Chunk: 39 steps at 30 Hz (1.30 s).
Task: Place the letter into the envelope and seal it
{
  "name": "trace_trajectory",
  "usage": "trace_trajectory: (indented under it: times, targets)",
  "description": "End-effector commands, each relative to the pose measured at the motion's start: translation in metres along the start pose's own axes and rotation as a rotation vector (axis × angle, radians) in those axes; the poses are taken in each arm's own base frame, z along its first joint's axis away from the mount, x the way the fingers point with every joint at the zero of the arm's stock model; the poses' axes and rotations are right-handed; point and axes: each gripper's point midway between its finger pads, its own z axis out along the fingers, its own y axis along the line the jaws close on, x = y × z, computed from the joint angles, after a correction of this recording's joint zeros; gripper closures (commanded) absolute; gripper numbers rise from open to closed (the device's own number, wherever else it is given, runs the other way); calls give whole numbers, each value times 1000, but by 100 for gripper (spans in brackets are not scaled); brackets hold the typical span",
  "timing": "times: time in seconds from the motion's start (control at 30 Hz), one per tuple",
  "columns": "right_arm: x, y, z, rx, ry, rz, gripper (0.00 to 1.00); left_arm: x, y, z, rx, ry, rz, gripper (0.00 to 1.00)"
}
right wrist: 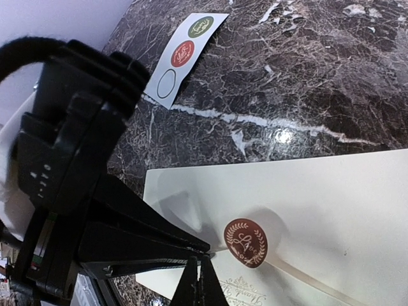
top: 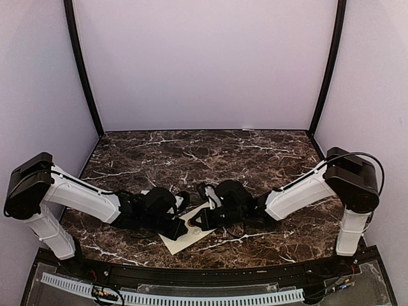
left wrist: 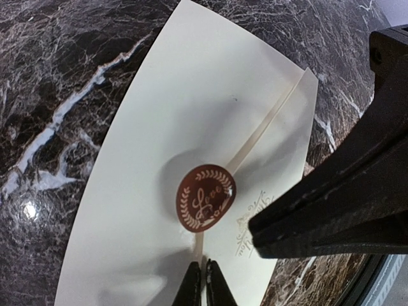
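Observation:
The cream envelope point(top: 182, 241) point(left wrist: 172, 127) point(right wrist: 331, 191) lies flat on the marble near the front edge, its flap folded down. A round brown "Love" sticker point(left wrist: 205, 197) point(right wrist: 245, 241) sits across the flap's edge. Gold "Thank You" script point(right wrist: 245, 294) shows on the cream surface past that edge; I cannot tell whether this is the letter. My left gripper point(left wrist: 204, 280) point(top: 183, 224) is shut, its tips down on the flap edge just below the sticker. My right gripper point(right wrist: 203, 274) point(top: 196, 222) is also shut, just above the envelope close to the left one, nothing visible between the fingers.
A small white strip of round stickers point(right wrist: 185, 51) lies on the marble beyond the envelope, with a green and a red sticker and one bare ring. Both arms lean in low over the envelope from either side. Pale walls close off the table.

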Motion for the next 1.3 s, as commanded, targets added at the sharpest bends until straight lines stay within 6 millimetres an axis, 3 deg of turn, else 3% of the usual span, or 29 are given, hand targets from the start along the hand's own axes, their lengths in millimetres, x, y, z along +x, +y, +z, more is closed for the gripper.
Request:
trace_trajectory:
  times: [0.0,0.2,0.83,1.1,1.27]
  targets:
    - [-10,2,9,-7,-25,-5,100,13,9,2,-50,49,-2,95]
    - [-12,-4,18,-7,-14,-1,100,13,9,2,-51,51,-2,95]
    - [8,-34,30,44,32,52,100,8,7,0,-51,36,1,94]
    - [15,-51,30,84,41,102,100,-23,0,-23,-58,-82,-9,79]
    - [16,-54,26,89,33,124,100,-45,-9,-30,-31,-166,-24,81]
